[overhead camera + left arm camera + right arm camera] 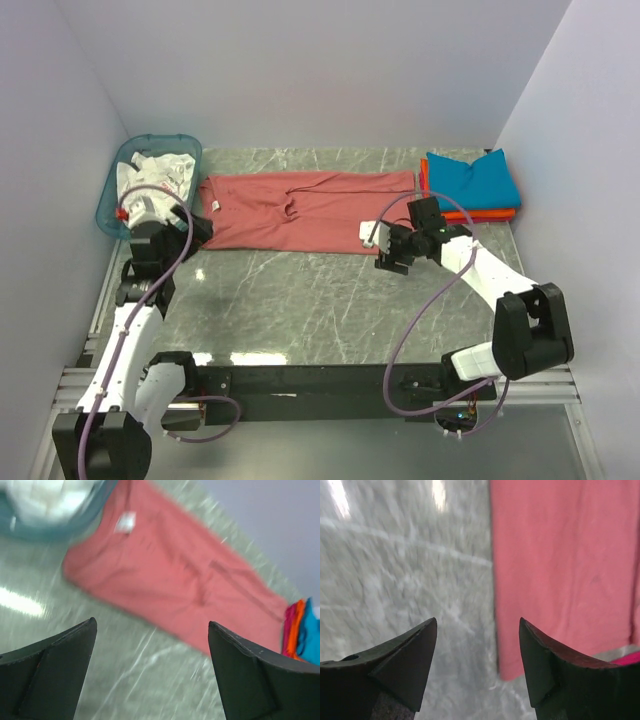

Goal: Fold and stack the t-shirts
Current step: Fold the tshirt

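A large dusty-red t-shirt [300,210] lies flat across the back of the table, its white neck label [125,522] toward the left. Folded teal-blue [472,178] and orange [495,213] t-shirts are stacked at the back right. My left gripper [200,232] hovers by the red shirt's near left corner. In the left wrist view that gripper [152,630] is open over bare table, the red shirt [175,575] beyond it. My right gripper [388,252] is at the shirt's near right corner. In its own view this gripper [477,625] is open, with the red shirt's [560,565] edge and corner between the fingers.
A translucent teal basket [110,205] holding white cloth stands at the back left, close to my left wrist. White walls close in the marble table [300,310] on three sides. A magenta layer [290,625] shows under the orange in the stack.
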Controlling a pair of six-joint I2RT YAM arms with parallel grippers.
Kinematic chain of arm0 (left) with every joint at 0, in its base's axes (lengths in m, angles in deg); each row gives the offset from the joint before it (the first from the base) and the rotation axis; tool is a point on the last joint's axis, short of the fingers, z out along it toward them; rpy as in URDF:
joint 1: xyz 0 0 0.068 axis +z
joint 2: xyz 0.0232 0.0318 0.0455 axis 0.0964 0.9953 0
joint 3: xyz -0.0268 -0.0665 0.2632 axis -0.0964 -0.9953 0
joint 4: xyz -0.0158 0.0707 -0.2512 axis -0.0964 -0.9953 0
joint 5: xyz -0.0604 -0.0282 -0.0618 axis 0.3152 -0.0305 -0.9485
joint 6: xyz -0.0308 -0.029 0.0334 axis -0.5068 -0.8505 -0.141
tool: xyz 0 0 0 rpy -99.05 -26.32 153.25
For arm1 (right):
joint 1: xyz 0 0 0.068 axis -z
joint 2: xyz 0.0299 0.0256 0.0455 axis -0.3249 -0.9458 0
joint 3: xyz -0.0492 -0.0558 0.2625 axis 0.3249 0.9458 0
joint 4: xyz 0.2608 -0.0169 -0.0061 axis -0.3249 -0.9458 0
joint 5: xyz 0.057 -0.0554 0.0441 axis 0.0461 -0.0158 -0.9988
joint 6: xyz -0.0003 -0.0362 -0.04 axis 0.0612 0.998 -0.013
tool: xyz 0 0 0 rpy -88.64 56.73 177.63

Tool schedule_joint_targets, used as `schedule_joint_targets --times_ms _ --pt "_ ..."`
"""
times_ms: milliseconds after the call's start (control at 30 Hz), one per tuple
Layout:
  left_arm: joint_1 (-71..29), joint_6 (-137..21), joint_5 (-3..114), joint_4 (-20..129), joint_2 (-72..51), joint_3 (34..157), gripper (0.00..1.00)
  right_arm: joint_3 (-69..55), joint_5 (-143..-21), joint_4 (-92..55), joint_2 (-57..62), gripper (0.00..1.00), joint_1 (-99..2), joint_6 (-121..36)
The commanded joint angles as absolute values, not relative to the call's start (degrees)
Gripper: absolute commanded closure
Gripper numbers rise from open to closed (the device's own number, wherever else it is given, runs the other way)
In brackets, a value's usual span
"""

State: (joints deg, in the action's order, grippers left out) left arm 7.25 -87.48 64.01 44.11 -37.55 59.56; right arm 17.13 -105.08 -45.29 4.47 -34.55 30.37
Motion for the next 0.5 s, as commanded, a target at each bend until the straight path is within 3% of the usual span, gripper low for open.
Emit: schedule_joint_targets --times_ms 0,467 --pt "7.8 -93.5 63.4 40.3 -40.1 56.3 0.03 19.5 -95.5 -41.5 3.8 0.28 -34.5 35.7" --pt "8.5 -95.4 63.4 38.5 -43.5 52.9 0.03 17.6 -80.9 -33.2 -10.2 0.38 -35.5 32.3"
